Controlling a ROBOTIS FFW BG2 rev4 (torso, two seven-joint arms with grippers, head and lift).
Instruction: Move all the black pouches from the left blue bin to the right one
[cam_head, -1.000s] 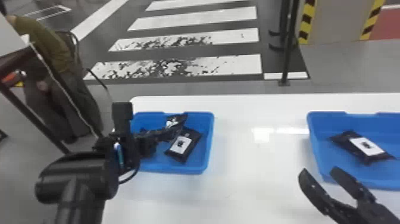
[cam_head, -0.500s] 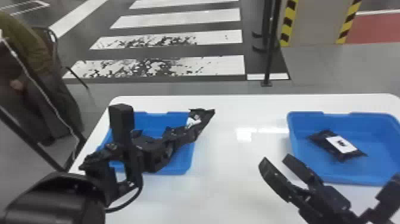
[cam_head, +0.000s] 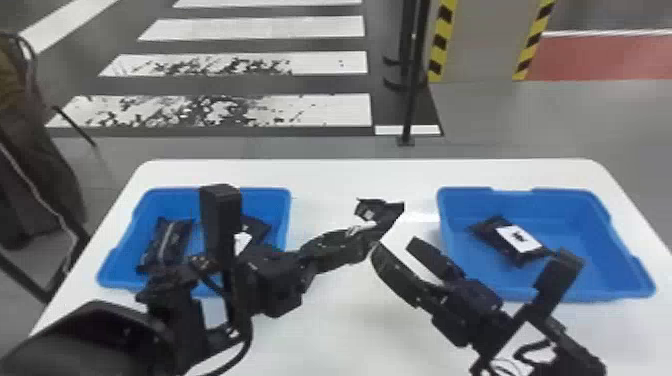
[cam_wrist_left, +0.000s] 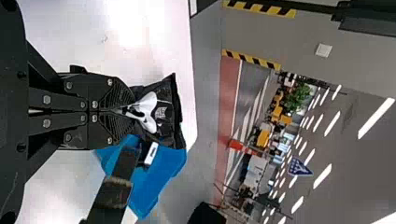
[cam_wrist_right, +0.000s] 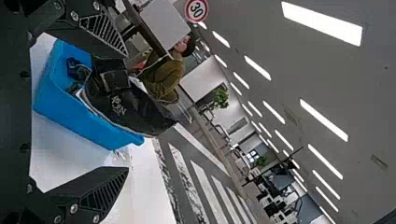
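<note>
Where the left gripper (cam_head: 366, 242) holds: jaws closed on a black pouch (cam_head: 387, 216), most of it beyond the tips
Right gripper (cam_head: 394, 245): jaws wide apart, empty

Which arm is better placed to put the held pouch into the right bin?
Right, probably: the right gripper is open, close to the pouch and nearer the right bin than the left gripper, which holds it; a handover seems needed.

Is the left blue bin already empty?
No, in the head view, black pouches lie inside the left blue bin.
</note>
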